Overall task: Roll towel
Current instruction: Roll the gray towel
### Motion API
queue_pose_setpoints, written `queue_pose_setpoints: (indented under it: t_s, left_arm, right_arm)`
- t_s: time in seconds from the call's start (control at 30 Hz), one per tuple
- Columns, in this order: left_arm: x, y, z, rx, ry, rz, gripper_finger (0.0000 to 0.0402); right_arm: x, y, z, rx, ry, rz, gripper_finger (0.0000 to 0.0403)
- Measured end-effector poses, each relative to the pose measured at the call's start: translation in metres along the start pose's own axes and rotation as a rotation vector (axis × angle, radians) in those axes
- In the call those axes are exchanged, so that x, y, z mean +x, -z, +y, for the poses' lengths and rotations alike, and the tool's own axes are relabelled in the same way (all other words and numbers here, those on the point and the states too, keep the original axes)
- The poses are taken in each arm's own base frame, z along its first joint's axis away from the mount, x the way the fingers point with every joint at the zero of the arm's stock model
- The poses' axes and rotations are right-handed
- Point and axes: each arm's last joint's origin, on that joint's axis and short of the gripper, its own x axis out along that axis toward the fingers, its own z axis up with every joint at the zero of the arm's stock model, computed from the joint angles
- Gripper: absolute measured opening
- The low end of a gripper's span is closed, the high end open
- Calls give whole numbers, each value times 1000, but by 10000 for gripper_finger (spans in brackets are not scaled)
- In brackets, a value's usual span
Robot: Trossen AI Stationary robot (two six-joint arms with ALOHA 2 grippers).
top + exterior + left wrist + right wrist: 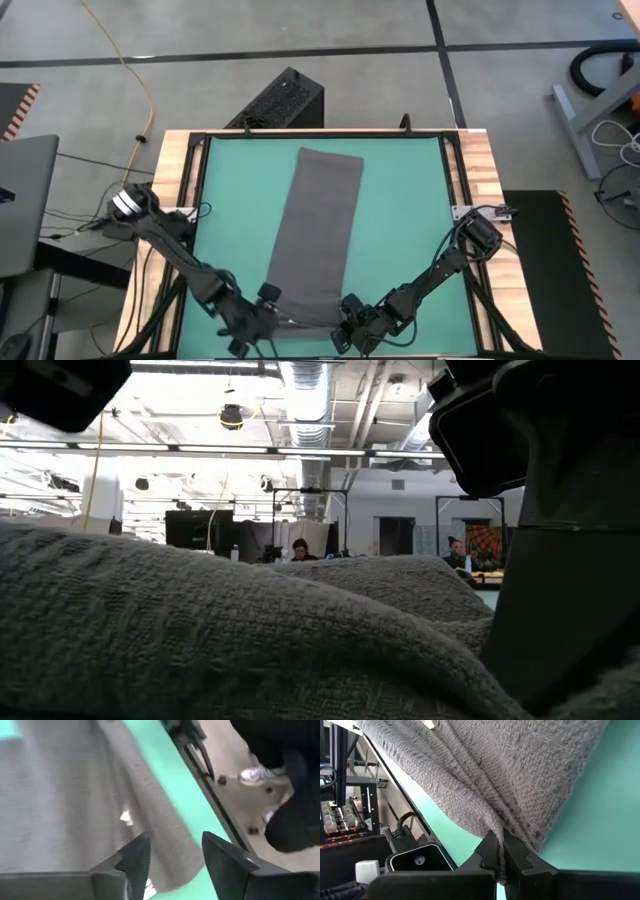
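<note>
The dark grey towel [318, 235] lies as a long strip on the green mat, running from the far middle to the near edge. It fills the foreground of the low view [200, 630]. My left gripper [262, 312] is open at the towel's near left corner. Its fingers stand on either side of the towel's edge [170, 840], beside the white tag [125, 816]. My right gripper [348, 325] is shut on the towel's near right corner, as its own wrist view shows [501, 855]. My right gripper pinches the towel's near right corner [499, 836] between its two fingers, with the cloth gathered into several folds there. The fingers come from the table's near right side. The cloth runs in ridges away from the pinch, and the rest of the towel lies on the mat.
The green mat [420, 200] has bare room on both sides of the towel. A black frame and a wooden border [478, 170] run round it. A black box [285, 100] stands on the floor beyond the far edge. People show far back in the room [300, 548].
</note>
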Motion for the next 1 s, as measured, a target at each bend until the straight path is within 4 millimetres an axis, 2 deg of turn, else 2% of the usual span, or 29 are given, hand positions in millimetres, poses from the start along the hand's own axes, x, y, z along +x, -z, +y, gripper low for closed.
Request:
queue_pose_setpoints:
  t_s: [0.17,0.33,0.57,0.67,0.83,1.0]
  left_arm:
    - [25,-10,-6,-56,-23,83,203]
    - [40,-15,-5,-77,-79,147,213]
    - [58,-5,-5,-124,-68,217,214]
    - [59,-2,-4,-165,-103,233,213]
    - [61,1,0,-175,-148,259,171]
    - [61,3,1,-179,-89,303,74]
  right_arm:
    - [0,0,0,-17,0,-1,24]
    - [0,0,0,-23,0,-1,24]
    - [0,1,0,-32,0,0,24]
    - [0,1,0,-31,-2,0,24]
    - [0,1,1,-24,-9,3,25]
    - [0,3,4,-3,-47,24,25]
